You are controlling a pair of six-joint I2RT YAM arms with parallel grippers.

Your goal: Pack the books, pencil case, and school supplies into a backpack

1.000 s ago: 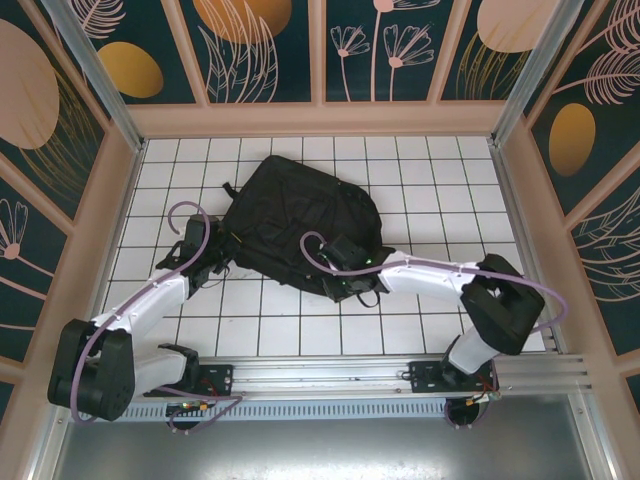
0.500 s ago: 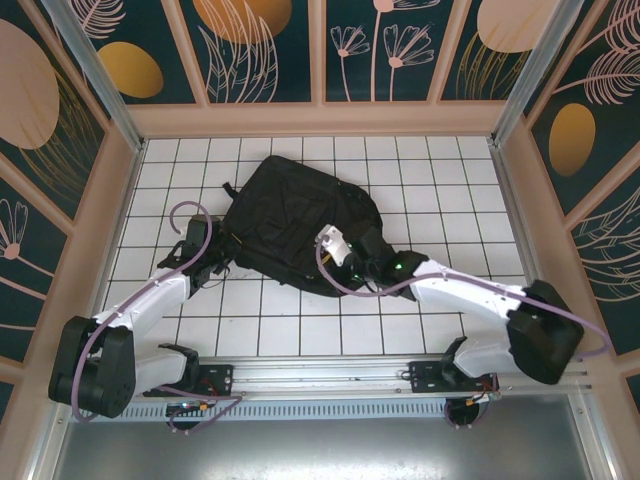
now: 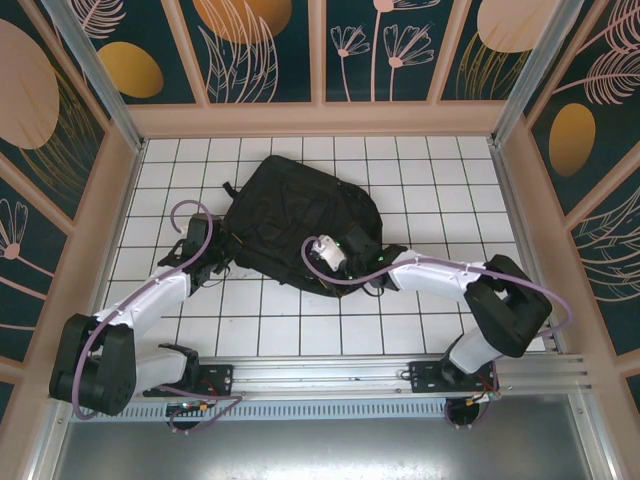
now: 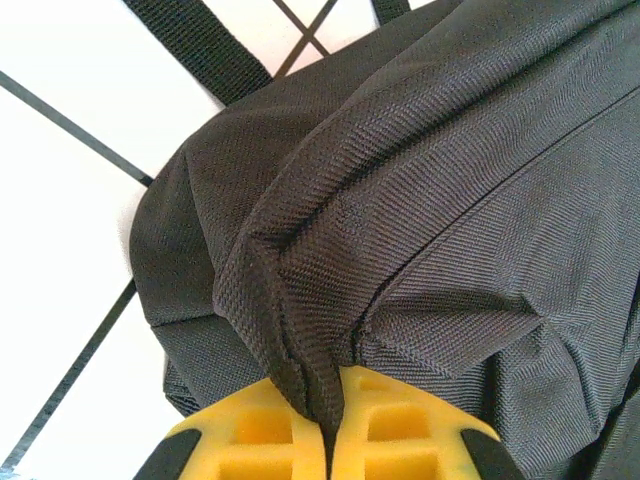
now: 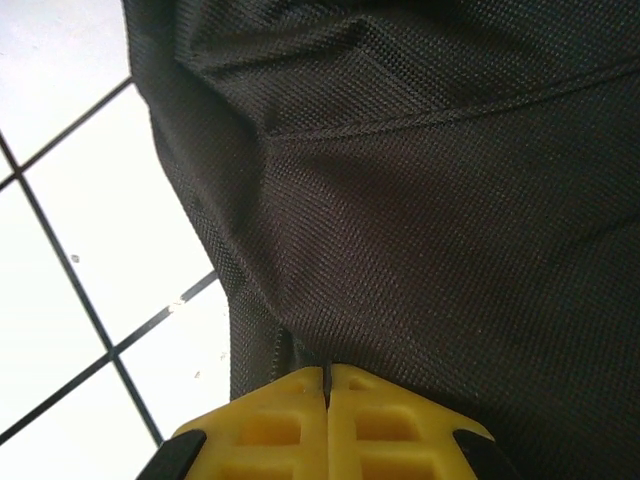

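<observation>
The black backpack (image 3: pixel 300 215) lies flat in the middle of the white tiled table (image 3: pixel 450 180). My left gripper (image 3: pixel 222 262) is at its near left corner. Seen from the left wrist, the left gripper (image 4: pixel 330 388) is shut on a raised fold of the backpack (image 4: pixel 430 200). My right gripper (image 3: pixel 338 268) is at the bag's near edge. From the right wrist, the right gripper (image 5: pixel 327 375) is shut with a thin edge of the backpack (image 5: pixel 420 200) pinched at its tips beside a seam. Books, pencil case and school supplies are out of view.
A black strap (image 4: pixel 200 45) runs off the bag's corner onto the table. Panelled walls (image 3: pixel 320 115) close in the table at the back and both sides. An aluminium rail (image 3: pixel 330 375) carries both arm bases at the near edge.
The right arm swung its elbow out to the right, then back, and its gripper now sits at the bag's near edge again. The left arm and the backpack have stayed put.
</observation>
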